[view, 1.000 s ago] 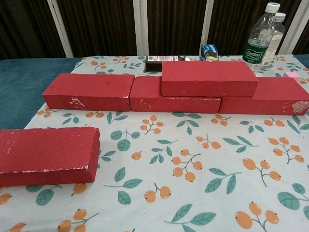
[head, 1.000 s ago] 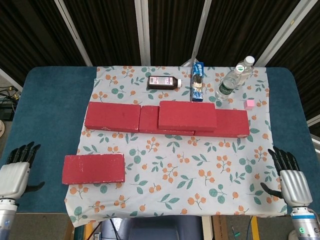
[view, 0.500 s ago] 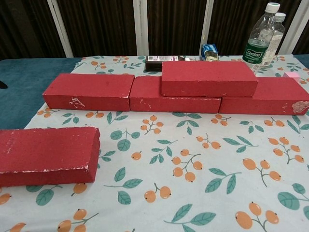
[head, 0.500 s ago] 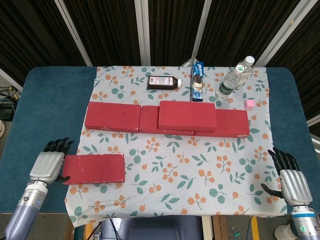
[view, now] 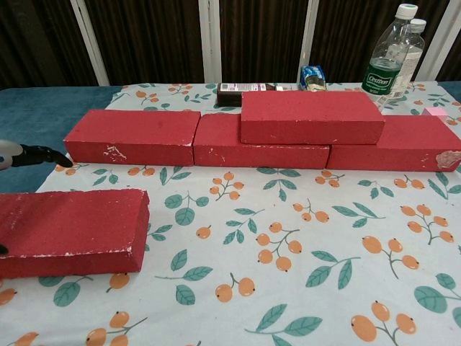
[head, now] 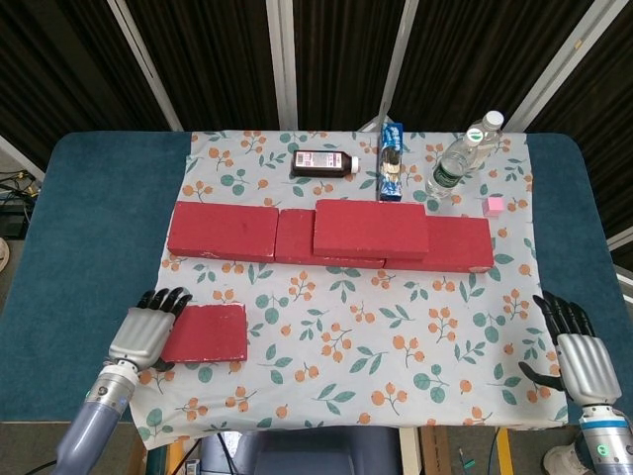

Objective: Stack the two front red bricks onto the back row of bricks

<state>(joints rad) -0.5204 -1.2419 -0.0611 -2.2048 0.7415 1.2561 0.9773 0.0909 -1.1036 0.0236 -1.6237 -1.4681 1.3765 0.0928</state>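
One red brick [head: 208, 332] [view: 79, 229] lies at the front left of the floral cloth [head: 396, 336]. My left hand [head: 146, 333] [view: 21, 155] hovers over that brick's left end, fingers stretched forward and apart, hiding that end in the head view. Whether it touches the brick is unclear. The back row has a left brick [head: 223, 231] [view: 133, 135], a middle brick [head: 295, 242] and a right brick [head: 460, 242]. Another red brick [head: 371, 228] [view: 310, 115] lies stacked across the middle and right ones. My right hand [head: 579, 361] stays open at the table's front right, away from all the bricks.
Behind the row are a brown bottle [head: 323, 162] lying down, a blue box [head: 392, 160], a water bottle [head: 463, 156] and a small pink cube [head: 495, 205]. The teal table [head: 89, 228] reaches past the cloth on both sides.
My left hand has moved in from the table's left edge to cover the front brick's left end. The bricks and my right hand have stayed put.
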